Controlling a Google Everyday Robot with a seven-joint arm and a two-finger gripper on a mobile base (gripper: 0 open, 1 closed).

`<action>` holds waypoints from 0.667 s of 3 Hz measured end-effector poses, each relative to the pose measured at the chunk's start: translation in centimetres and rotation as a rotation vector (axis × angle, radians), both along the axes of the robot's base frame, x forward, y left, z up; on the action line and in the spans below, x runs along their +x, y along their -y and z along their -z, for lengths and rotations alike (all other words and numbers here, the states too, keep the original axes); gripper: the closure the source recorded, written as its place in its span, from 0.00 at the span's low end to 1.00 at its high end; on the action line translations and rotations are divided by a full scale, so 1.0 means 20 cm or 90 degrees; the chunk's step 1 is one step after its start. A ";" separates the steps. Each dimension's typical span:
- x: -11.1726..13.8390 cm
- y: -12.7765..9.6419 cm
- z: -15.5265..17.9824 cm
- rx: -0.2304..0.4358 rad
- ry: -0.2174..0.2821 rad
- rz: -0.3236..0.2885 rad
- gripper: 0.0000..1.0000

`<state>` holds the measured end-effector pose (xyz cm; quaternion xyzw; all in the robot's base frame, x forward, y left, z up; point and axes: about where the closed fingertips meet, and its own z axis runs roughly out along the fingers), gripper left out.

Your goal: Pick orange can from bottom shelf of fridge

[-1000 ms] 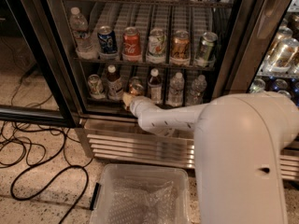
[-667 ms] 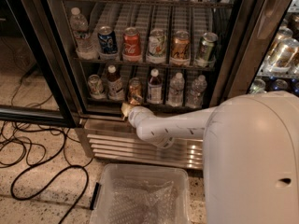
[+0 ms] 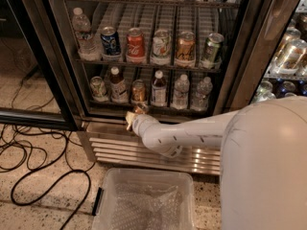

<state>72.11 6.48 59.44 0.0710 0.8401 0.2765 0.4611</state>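
The orange can (image 3: 138, 91) stands upright on the bottom shelf (image 3: 165, 109) of the fridge (image 3: 70, 91), between two brown bottles (image 3: 159, 87). My gripper (image 3: 131, 117) is at the end of the white arm (image 3: 192, 133), just below and in front of the can at the shelf's front rail. It reaches in from the right. I cannot tell whether it touches the can.
A pale silver-green can (image 3: 98, 87) stands at the shelf's left and two water bottles (image 3: 181, 91) at its right. A row of cans, one of them gold-orange (image 3: 185, 48), is on the shelf above. A clear plastic bin (image 3: 144, 200) and black cables (image 3: 38, 176) lie on the floor.
My gripper has moved down and a little left, from level with the orange can's lower half to the shelf's front rail. The arm has dropped lower with it.
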 end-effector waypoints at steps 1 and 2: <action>-0.24 -0.05 0.05 0.056 -0.074 -0.004 1.00; -0.50 -0.14 0.13 0.128 -0.158 -0.011 1.00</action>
